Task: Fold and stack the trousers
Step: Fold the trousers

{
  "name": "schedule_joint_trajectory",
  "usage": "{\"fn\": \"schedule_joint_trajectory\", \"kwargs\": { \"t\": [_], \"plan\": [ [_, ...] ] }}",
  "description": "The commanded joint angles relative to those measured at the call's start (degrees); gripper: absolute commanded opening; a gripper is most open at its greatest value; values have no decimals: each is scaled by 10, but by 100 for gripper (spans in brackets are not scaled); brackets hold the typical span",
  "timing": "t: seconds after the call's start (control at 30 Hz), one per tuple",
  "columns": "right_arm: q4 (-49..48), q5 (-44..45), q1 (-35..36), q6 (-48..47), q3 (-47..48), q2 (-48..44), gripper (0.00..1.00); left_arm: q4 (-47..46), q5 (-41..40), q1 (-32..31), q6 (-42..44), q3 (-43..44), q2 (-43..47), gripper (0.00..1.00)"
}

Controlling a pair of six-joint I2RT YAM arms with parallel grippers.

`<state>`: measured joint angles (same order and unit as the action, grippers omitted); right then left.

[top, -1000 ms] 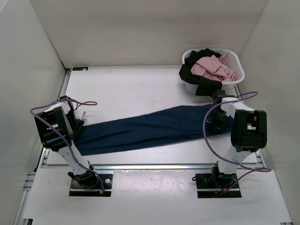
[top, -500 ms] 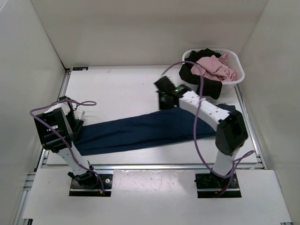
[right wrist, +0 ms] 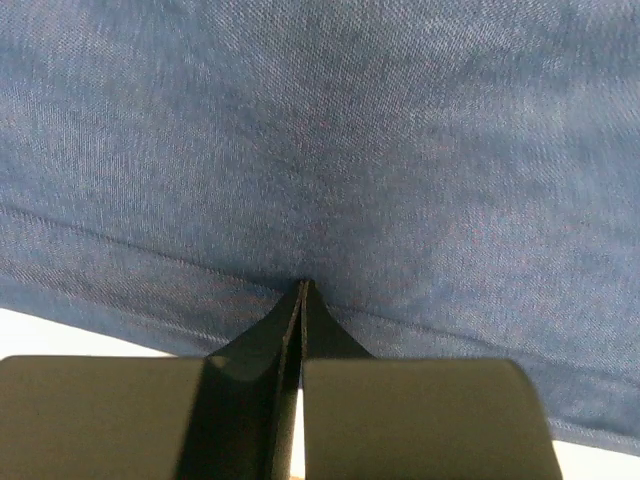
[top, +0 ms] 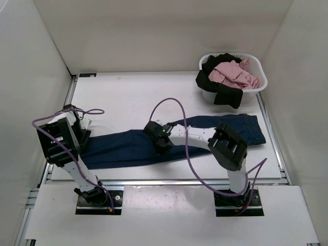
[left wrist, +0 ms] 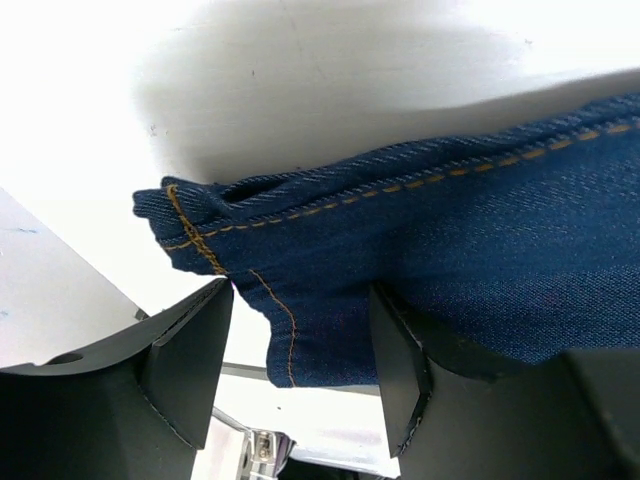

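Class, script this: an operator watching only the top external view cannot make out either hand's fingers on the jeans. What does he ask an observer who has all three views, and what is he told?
Operator: Is the left hand on the trousers?
Observer: Yes. In the left wrist view, the tan-stitched hem end fills the gap between its fingers.
Operator: And the right hand?
Observer: Its fingers are shut together, tips against the denim, right beside a seam.

Navy denim trousers (top: 123, 147), tan stitching; white basket (top: 261, 86), pink and black clothes (top: 233, 73).
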<state>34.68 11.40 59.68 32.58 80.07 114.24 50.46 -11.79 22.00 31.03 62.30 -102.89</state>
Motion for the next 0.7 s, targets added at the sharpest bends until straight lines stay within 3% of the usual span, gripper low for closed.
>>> {"fn": "schedule_joint_trajectory", "kwargs": {
  "t": [0.0,0.4,0.67],
  "plan": [
    [20,31,20,52,-68,-35,0,-48,13,1,-3,12,1,68],
    [34,182,20,105,-171,-136,0,-30,0,1,3,41,-13,68],
    [68,196,14,71,-92,-147,2,31,20,1,3,60,122,72]
  ]
}}
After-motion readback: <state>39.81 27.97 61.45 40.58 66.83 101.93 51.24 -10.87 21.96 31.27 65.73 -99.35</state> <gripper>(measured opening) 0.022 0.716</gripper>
